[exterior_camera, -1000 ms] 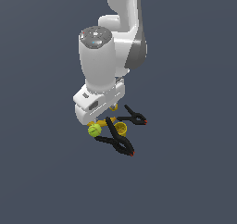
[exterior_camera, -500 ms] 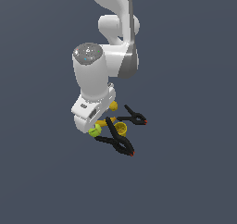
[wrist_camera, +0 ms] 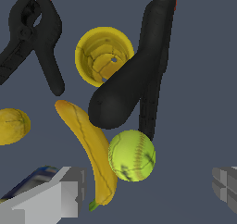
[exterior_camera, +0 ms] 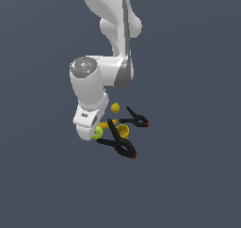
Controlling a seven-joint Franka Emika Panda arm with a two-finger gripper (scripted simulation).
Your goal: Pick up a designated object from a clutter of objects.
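Note:
The lime-green ball [wrist_camera: 132,155] lies against the banana [wrist_camera: 88,144] and touches the tip of a big black clamp [wrist_camera: 134,79]. My gripper [wrist_camera: 146,190] hangs open over it. One grey finger [wrist_camera: 60,195] is on the banana's side and the other finger [wrist_camera: 226,183] is well off to the ball's far side. Nothing is held. In the exterior view the ball [exterior_camera: 98,133] peeks out just beside the white hand [exterior_camera: 88,121], at the clutter's edge on that view's left.
Around the ball lie a yellow cup [wrist_camera: 104,56] with its mouth facing the wrist camera, a second black clamp [wrist_camera: 34,33] with red tips and a small yellow-orange fruit [wrist_camera: 13,126]. A blue-edged tin corner [wrist_camera: 30,183] shows under one finger.
The arm has swung down and toward the exterior view's left, bringing the hand lower and closer to the ball. The objects have not moved.

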